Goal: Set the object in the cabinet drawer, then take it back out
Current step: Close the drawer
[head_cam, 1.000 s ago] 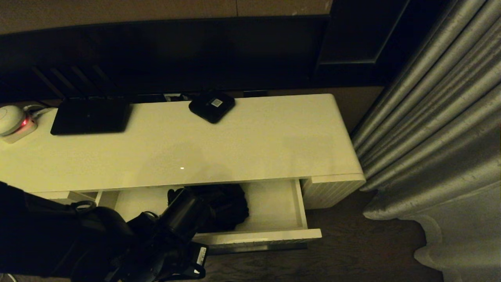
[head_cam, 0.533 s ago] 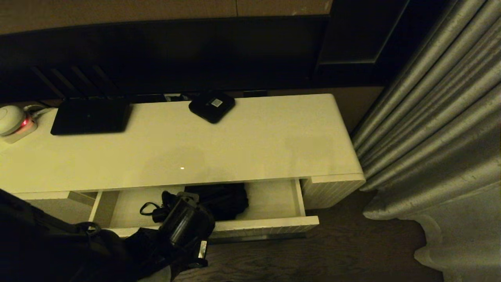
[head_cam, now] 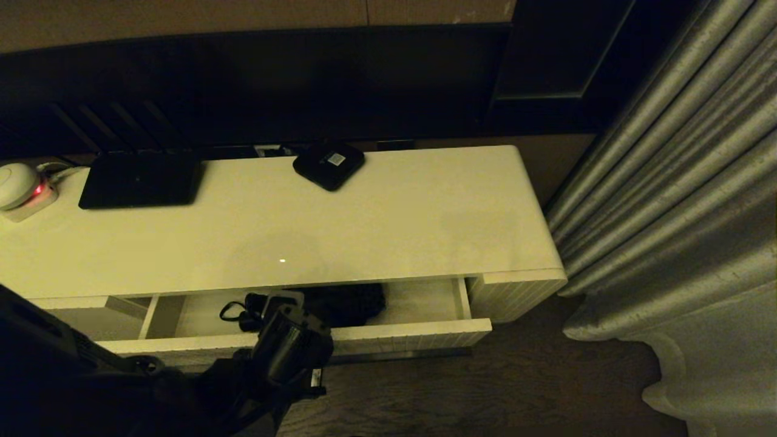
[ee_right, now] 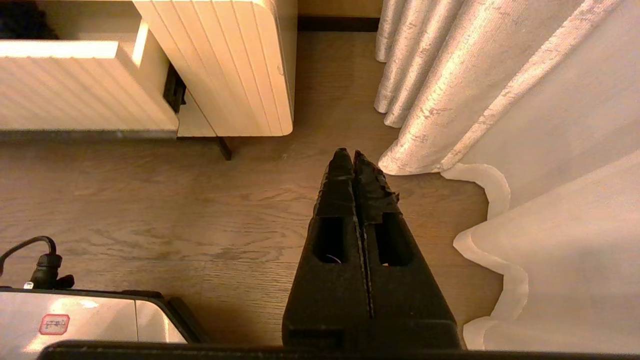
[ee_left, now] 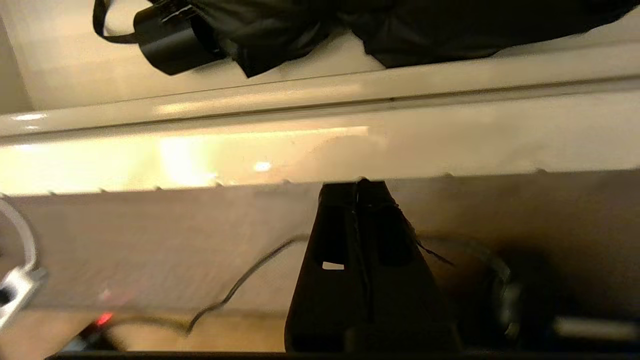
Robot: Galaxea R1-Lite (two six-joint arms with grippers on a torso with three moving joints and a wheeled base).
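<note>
Black umbrella [head_cam: 340, 303] lying inside the cream drawer [head_cam: 400, 343], rumpled fabric toward the back, short handle and thin wrist loop [head_cam: 230, 312] pointing to the robot's left. Drawer only partly out under the long white cabinet top [head_cam: 388, 230], its ribbed front between the umbrella and the left gripper [ee_left: 361, 184]. Left gripper fingers pressed fully together, holding nothing, tips right at the top edge of the drawer front, on its outer side. On the cabinet top, well apart from the drawer: flat black router [head_cam: 141, 179] at the back left, small black box with a white label [head_cam: 329, 164] near the back middle, white rounded gadget with a red light [head_cam: 21, 188] at the far left. Grey curtain [head_cam: 674, 212] hanging to the right of the cabinet. Right gripper [ee_right: 354, 156] parked low above the wooden floor [ee_right: 150, 200] beside the curtain hem, fingers closed, empty
</note>
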